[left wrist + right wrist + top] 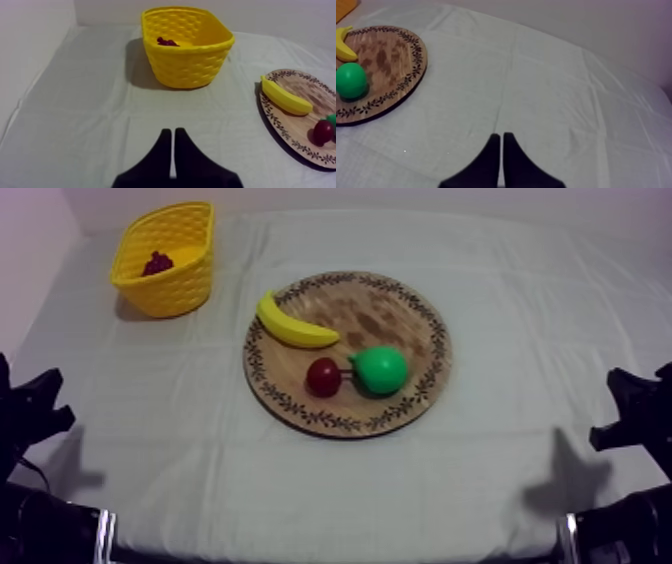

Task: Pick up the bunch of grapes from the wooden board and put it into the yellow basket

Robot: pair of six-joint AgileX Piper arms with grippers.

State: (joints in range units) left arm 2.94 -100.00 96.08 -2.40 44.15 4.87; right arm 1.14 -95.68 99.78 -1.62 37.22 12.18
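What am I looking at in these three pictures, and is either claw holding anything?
A two-armed robot works at a cloth-covered table. One picture looks down from above; the other two come from cameras riding on each arm. The left claw and the right claw are both closed together on nothing. The round wooden board carries a banana, a small red fruit and a green pear. The bunch of grapes lies inside the yellow basket.

A: Where did the views look from?
B: The top one slanted down over the wooden board [385, 313]. Both wrist views sat low over the cloth [520, 298], sharing that board's rim.
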